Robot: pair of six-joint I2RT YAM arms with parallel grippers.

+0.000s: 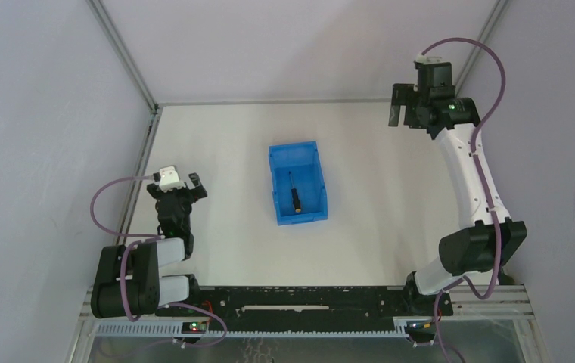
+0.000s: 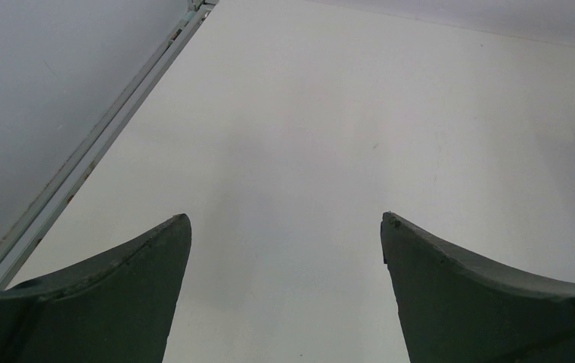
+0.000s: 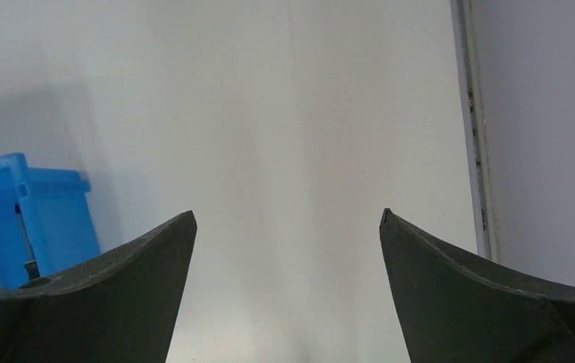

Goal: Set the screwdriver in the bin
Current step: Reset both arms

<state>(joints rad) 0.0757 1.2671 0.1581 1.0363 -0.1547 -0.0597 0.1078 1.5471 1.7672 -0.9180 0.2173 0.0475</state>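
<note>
The blue bin [image 1: 311, 155] stands in the middle of the table. Inside it lies the screwdriver [image 1: 295, 195], black-and-yellow handle toward the near end, thin shaft pointing away. In the right wrist view a corner of the bin [image 3: 42, 219] shows at the left with a bit of the screwdriver [image 3: 23, 242] inside. My right gripper [image 1: 404, 110] hangs high at the far right, away from the bin, open and empty [image 3: 286, 219]. My left gripper [image 1: 186, 187] rests low at the left, open, only bare table between its fingers [image 2: 284, 219].
Grey walls enclose the table on the left, back and right. A metal rail [image 2: 88, 151] runs along the left edge, another rail [image 3: 475, 151] along the right edge. The arms' bases sit on a black bar [image 1: 307, 299] at the near edge.
</note>
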